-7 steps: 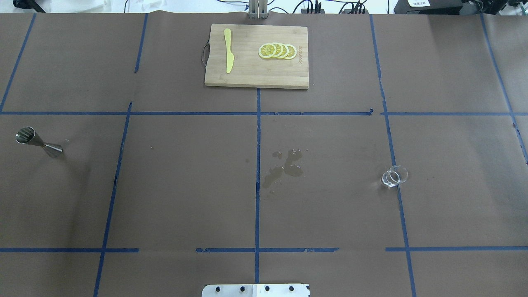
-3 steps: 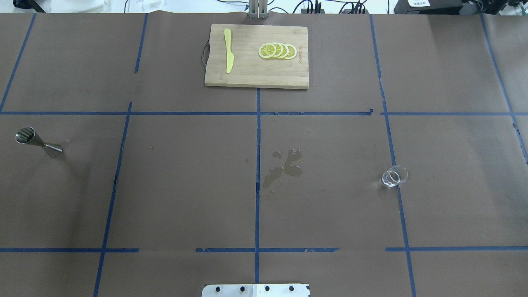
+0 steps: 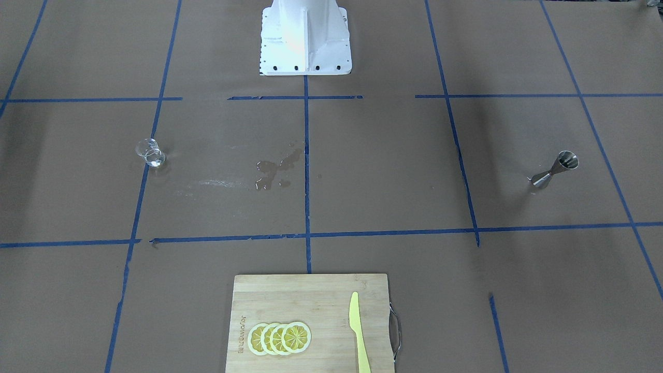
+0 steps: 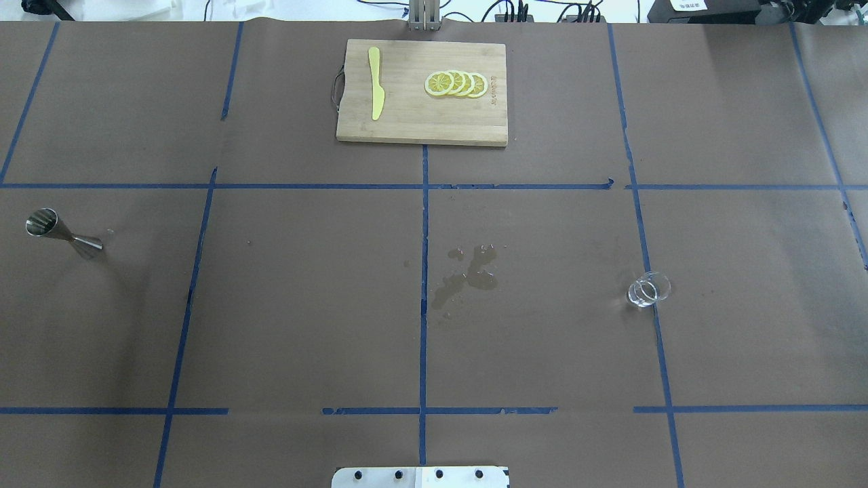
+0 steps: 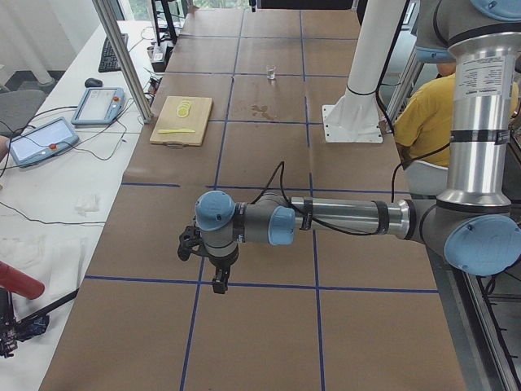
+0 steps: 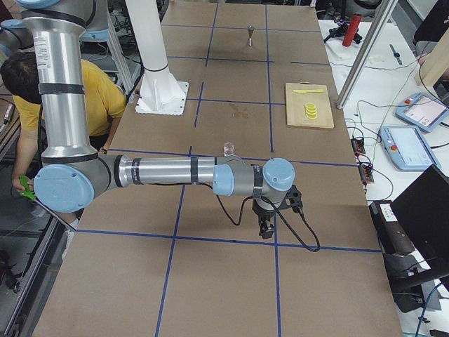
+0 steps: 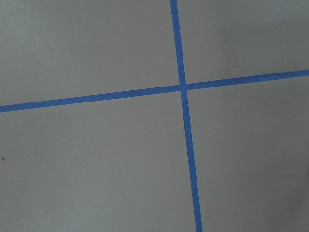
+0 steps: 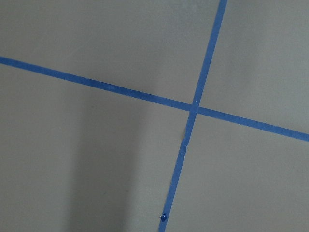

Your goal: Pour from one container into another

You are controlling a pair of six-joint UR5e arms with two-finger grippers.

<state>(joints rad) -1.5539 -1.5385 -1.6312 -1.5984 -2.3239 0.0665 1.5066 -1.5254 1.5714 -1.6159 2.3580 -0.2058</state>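
Glass cup stands upright at the table's right, jigger upright far left, well apart; left gripper and right gripper hang clear, jaw state unclear.

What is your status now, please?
Left tool, right tool: empty, open or closed unclear, far from both vessels. Glass cup, steel jigger: upright, far apart. Wet spill between them.

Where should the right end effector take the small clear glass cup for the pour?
Around the round side wall of the small clear glass cup, coming in level from the robot's side. It stands upright, mouth up, so a side grip likely leaves the rim free for tipping.
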